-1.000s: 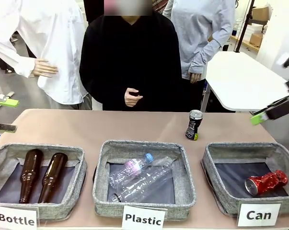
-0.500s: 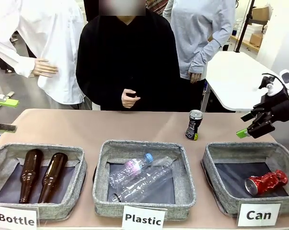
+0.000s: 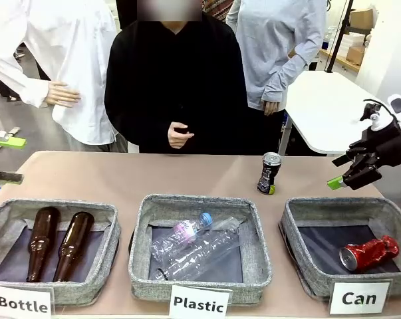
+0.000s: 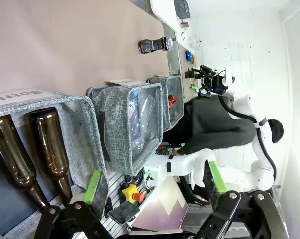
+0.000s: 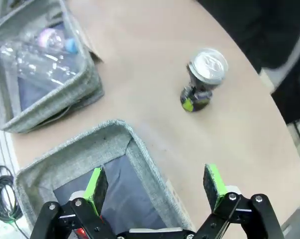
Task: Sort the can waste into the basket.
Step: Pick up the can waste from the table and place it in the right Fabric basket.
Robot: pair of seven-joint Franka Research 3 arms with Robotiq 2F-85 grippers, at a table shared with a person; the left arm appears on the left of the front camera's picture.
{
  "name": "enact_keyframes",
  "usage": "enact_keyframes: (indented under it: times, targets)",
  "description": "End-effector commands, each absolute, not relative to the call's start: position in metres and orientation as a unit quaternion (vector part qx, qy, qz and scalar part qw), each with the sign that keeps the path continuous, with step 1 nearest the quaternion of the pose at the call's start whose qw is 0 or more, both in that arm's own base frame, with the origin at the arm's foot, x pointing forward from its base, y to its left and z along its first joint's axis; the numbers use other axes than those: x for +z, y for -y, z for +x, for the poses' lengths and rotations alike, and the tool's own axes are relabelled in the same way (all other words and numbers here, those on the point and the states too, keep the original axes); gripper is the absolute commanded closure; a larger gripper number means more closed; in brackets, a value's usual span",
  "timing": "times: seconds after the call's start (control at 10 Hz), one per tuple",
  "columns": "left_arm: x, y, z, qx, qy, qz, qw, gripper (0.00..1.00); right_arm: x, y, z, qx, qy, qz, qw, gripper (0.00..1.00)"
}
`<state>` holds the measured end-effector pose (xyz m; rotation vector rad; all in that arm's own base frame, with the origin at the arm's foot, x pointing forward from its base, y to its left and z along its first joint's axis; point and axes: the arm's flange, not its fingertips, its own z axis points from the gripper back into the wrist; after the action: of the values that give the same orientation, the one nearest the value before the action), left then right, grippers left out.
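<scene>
The slim black can (image 3: 269,173) is standing upright on the bare table (image 3: 120,176), behind the gap between two baskets. It is well to the left of the right gripper (image 3: 336,171), which is hanging wide open and empty above the Can basket's (image 3: 300,211) far rim. Open tabletop is lying all around the black can. The left gripper (image 3: 6,159) is hanging spread and empty at the table's left edge. The crushed red can (image 3: 370,252) is lying in the Can basket. The Plastic basket (image 3: 141,266) is holding clear plastic bottles (image 3: 193,246), and the Bottle basket (image 3: 114,232) two brown glass bottles (image 3: 72,242).
</scene>
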<state>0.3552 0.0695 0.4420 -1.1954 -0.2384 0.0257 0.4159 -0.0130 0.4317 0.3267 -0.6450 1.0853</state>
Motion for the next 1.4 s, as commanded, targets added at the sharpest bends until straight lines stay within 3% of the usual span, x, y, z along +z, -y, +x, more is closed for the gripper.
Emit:
enact_keyframes:
  times: [0.0, 0.3, 0.7, 1.3]
  targets:
    - [0.444, -0.071, 0.352, 0.011, 0.108, -0.564, 0.819, 0.00, 0.419, 0.030, 0.470, 0.568, 0.329, 0.223, 0.721, 0.00]
    - [0.444, -0.071, 0.352, 0.011, 0.108, -0.564, 0.819, 0.00, 0.375, 0.032, 0.540, 0.586, 0.326, 0.246, 0.700, 0.00]
    - [0.444, -0.071, 0.352, 0.011, 0.108, -0.564, 0.819, 0.00, 0.300, 0.014, 0.590, 0.614, 0.321, 0.274, 0.667, 0.00]
    - [0.444, -0.071, 0.352, 0.011, 0.108, -0.564, 0.819, 0.00, 0.258, -0.014, 0.618, 0.581, 0.312, 0.338, 0.671, 0.00]
